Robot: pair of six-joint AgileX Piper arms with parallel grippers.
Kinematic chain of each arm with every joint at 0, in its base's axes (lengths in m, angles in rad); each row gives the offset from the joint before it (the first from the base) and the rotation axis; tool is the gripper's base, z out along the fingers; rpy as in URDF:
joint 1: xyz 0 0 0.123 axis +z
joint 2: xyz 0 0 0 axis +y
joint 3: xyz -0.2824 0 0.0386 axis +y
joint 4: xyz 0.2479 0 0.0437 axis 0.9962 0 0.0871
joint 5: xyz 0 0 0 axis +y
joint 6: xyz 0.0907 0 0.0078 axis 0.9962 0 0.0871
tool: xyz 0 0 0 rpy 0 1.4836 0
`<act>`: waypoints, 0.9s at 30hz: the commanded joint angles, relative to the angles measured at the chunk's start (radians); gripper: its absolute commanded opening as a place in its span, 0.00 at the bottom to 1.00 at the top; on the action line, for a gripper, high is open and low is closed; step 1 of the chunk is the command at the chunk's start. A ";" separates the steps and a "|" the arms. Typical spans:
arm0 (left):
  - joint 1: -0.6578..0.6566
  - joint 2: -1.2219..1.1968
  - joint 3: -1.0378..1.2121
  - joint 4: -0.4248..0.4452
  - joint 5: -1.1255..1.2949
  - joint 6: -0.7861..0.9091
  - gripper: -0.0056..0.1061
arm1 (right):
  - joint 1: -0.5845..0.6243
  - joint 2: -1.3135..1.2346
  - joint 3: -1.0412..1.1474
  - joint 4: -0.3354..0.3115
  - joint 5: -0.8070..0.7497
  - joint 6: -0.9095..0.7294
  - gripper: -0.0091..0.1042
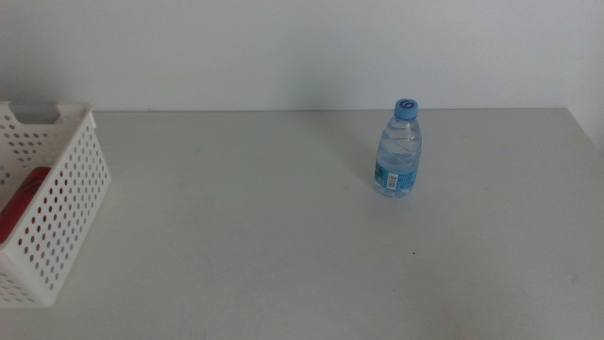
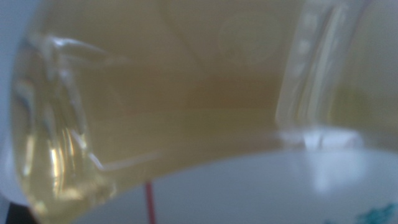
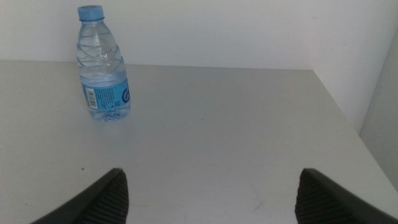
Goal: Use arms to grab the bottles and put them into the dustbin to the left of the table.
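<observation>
Right up against your left wrist camera sits the yellow tea bottle [image 2: 186,99], its amber liquid filling the picture, so you cannot tell how the left gripper's fingers stand. Your right gripper [image 3: 208,196] hangs low over the table [image 1: 283,246] with its fingers spread wide, nothing between them. Farther off, the water bottle [image 1: 399,149] stands upright, blue cap on. At the table's left edge you see the dustbin [image 1: 57,208], something red lying inside it.

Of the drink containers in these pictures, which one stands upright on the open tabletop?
The clear blue-capped water bottle, alone on the grey table. The red item lies inside the white perforated dustbin; the yellow tea bottle fills the left wrist view.
</observation>
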 commanded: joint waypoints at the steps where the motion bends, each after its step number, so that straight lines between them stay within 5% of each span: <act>1: 0.044 0.013 -0.069 -0.100 -0.037 0.067 0.04 | -0.005 -0.022 -0.010 -0.012 -0.075 -0.009 0.70; 11: 0.066 0.236 -0.083 -0.107 -0.031 0.245 0.04 | -0.005 -0.022 -0.010 -0.012 -0.075 -0.009 0.70; 22: 0.064 0.366 -0.082 -0.132 -0.146 0.257 0.04 | -0.005 -0.022 -0.010 -0.012 -0.075 -0.009 0.70; 27: 0.064 0.416 -0.082 -0.157 -0.105 0.286 0.12 | -0.005 -0.022 -0.010 -0.012 -0.075 -0.009 0.70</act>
